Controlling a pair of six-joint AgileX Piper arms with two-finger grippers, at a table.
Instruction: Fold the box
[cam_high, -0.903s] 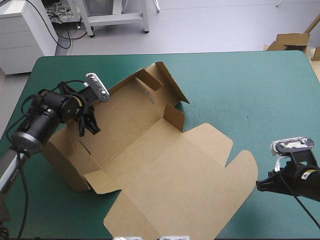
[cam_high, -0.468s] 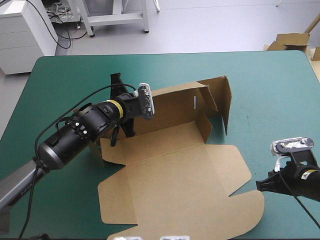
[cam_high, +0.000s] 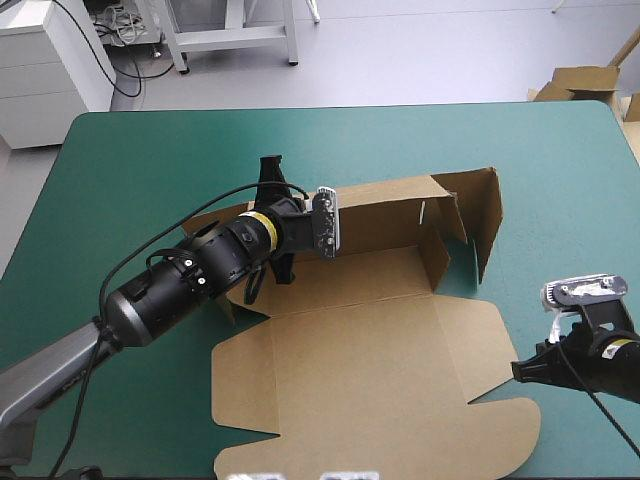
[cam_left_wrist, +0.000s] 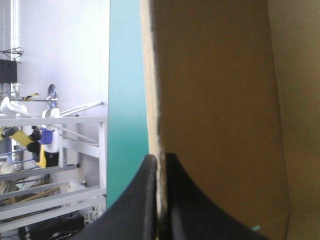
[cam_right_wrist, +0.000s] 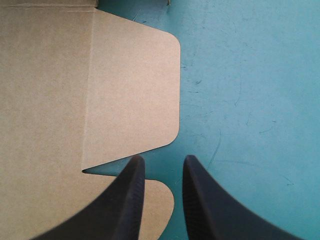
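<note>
So the brown box (cam_high: 370, 350) is sitting roughly mid table (cam_high: 540, 180). Its back wall and right side wall are standing up, and the lid is lying flat toward the near edge. The left end effector (cam_left_wrist: 159, 159) is clenched on the top edge of that back wall near its left end, and the wrist view shows the board pinched right between the black fingers. The right end effector (cam_right_wrist: 162, 160) is off by the lid's right-hand rounded flap (cam_right_wrist: 132, 85). It's released, fingers apart with bare teal-green cover showing between them, not holding anything.
</note>
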